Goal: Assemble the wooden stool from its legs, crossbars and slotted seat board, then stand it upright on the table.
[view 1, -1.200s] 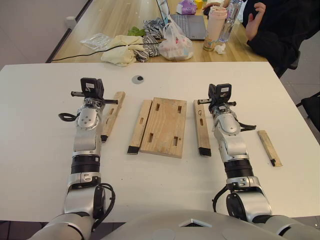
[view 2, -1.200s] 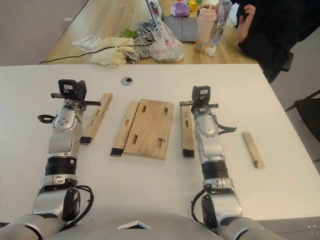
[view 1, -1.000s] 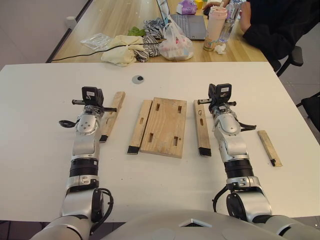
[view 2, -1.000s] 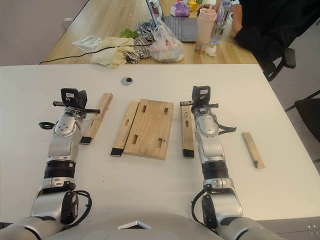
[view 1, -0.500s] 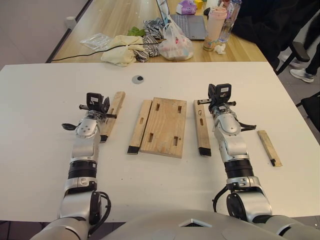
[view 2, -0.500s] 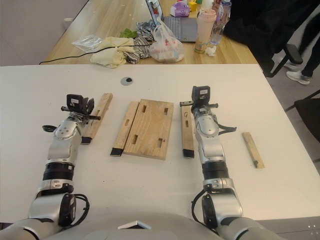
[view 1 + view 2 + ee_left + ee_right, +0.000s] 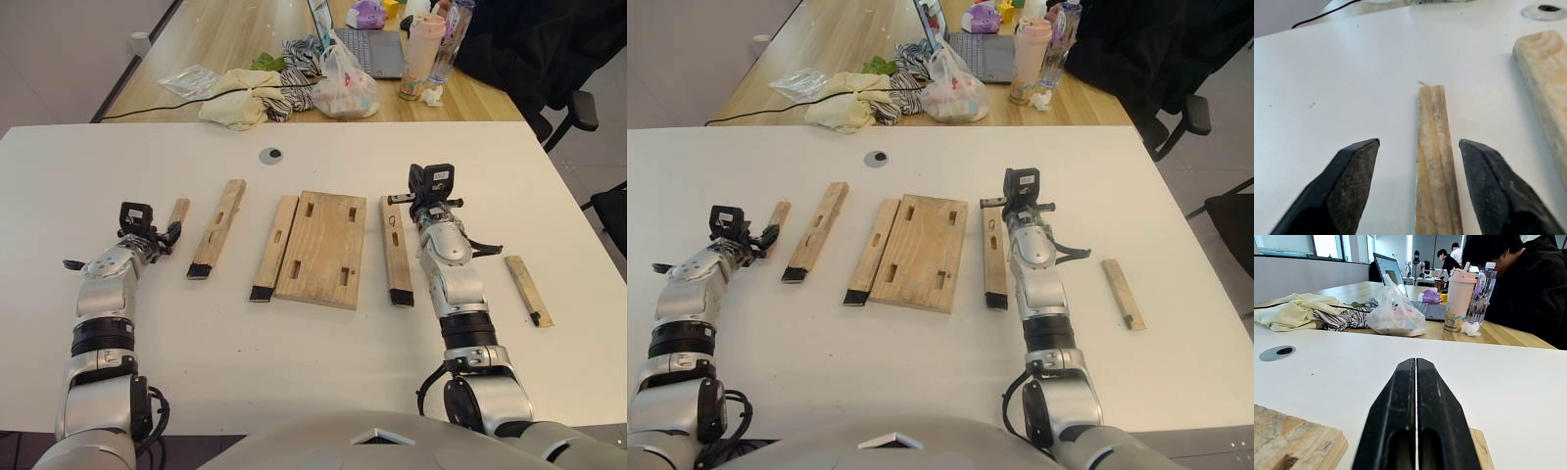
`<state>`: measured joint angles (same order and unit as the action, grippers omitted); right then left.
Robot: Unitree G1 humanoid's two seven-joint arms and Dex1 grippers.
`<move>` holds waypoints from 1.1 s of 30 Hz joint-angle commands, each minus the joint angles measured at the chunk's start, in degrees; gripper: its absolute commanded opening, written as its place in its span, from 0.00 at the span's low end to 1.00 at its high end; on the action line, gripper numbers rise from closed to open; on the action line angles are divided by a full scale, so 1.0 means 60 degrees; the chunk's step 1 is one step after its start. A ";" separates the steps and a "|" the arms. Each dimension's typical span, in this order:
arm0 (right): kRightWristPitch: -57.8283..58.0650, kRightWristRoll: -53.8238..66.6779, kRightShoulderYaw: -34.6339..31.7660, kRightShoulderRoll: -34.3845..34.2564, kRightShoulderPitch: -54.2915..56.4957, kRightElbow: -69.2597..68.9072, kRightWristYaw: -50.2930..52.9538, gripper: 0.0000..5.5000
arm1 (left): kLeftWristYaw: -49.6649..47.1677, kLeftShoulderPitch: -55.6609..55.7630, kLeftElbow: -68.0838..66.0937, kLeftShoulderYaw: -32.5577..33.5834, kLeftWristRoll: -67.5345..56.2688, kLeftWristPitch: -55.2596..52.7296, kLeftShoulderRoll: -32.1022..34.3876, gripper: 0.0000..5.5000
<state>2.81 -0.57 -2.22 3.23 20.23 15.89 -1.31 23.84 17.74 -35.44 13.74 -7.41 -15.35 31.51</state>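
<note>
The slotted seat board [image 7: 321,248] lies flat mid-table. One leg [image 7: 274,247] rests against its left edge, another leg [image 7: 395,250] lies just right of it, and a third leg [image 7: 217,227] lies further left. A short crossbar [image 7: 177,211] sits left of that, and a second crossbar [image 7: 527,289] lies far right. My left gripper [image 7: 162,233] is open at the near end of the short crossbar [image 7: 1435,161], one finger [image 7: 1352,186] on each side. My right gripper [image 7: 1416,363] is shut and holds nothing, high over the far end of the right leg.
A grey cable grommet [image 7: 271,155] is set in the white table [image 7: 78,176] behind the parts. A wooden table [image 7: 196,39] beyond holds clothes, a plastic bag, a laptop, a cup and a bottle. Bare tabletop lies in front of the parts.
My left arm has swung left, away from the leftmost leg, and now straddles the short crossbar that it hid before. The right arm has not moved.
</note>
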 commanded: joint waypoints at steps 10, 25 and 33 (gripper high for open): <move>0.0128 -0.0016 -0.0074 0.0128 -0.0113 -0.0109 0.0078 0.00 | 0.0626 -0.0884 0.0074 -0.0065 -0.0296 -0.0945 0.0348 0.26; 0.5507 0.6564 -0.1343 -0.1040 0.1831 -0.1871 -0.2729 0.32 | 0.0549 -0.0209 0.4881 -0.2442 -0.0473 0.2194 -0.2415 0.23; 0.6786 0.7767 -0.1436 -0.0777 0.1663 -0.2290 -0.2710 0.52 | 0.1023 -0.0695 0.5864 -0.2780 -0.1018 0.1636 -0.2833 0.23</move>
<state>42.39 45.32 -11.06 -1.66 30.39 2.10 -17.74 29.22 14.03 -0.93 -2.53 -13.07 -4.54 14.63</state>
